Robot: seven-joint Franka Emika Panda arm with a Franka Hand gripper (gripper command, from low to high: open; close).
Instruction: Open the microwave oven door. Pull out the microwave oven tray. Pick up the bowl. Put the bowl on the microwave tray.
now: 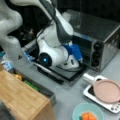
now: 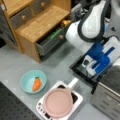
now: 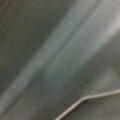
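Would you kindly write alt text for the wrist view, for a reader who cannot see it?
Close, blurred grey-green metal surfaces run diagonally across the whole wrist view, lighter towards the upper right. A thin pale wire or rod bends across the lower right corner. The tool, the bowl and the oven door do not show here.

Two high opposing front views; wrist close-up, perhaps metal.
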